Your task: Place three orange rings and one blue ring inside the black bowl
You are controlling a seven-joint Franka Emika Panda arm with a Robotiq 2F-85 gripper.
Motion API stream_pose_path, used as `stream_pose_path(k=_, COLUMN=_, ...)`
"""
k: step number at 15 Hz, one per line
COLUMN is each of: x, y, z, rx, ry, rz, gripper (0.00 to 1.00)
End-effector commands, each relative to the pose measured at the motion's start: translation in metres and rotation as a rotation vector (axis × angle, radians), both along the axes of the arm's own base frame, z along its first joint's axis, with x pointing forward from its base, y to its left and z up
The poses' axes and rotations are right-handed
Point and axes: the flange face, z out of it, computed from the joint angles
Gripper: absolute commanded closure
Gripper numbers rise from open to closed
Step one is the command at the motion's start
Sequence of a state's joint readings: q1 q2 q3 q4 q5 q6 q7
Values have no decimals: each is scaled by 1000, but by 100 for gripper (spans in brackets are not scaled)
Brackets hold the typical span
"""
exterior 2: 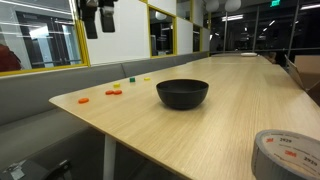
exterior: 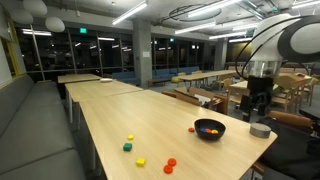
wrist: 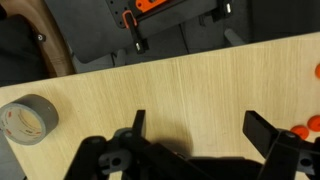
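Note:
The black bowl [exterior: 209, 131] stands on the long wooden table and shows in both exterior views [exterior 2: 183, 93]. Small orange and blue spots show inside it in an exterior view. Orange rings lie on the table: one beside the bowl [exterior: 193, 128], two near the table's end [exterior: 169, 164]; three show in an exterior view [exterior 2: 111, 92]. My gripper [exterior: 258, 116] hangs open and empty above the table's edge, apart from the bowl. In the wrist view its jaws [wrist: 195, 130] are spread over bare wood, with orange pieces [wrist: 302, 130] at the right edge.
A grey tape roll [exterior: 260, 130] lies on the table near the gripper, also in the wrist view [wrist: 27, 118] and an exterior view [exterior 2: 285, 155]. Yellow blocks [exterior: 129, 138] and a green block [exterior: 127, 147] lie farther along. A grey bench runs beside the table.

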State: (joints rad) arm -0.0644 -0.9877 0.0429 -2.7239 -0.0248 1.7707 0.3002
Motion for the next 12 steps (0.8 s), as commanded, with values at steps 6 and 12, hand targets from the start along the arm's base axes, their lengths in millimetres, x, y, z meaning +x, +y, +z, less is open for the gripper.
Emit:
stream_pose_path(k=6, x=-40, y=15, z=23, rx=14, ry=-4, rz=159, gripper=0)
stream_pose_path(k=12, x=-40, y=15, z=20, rx=13, ry=5, rz=160, gripper=0)
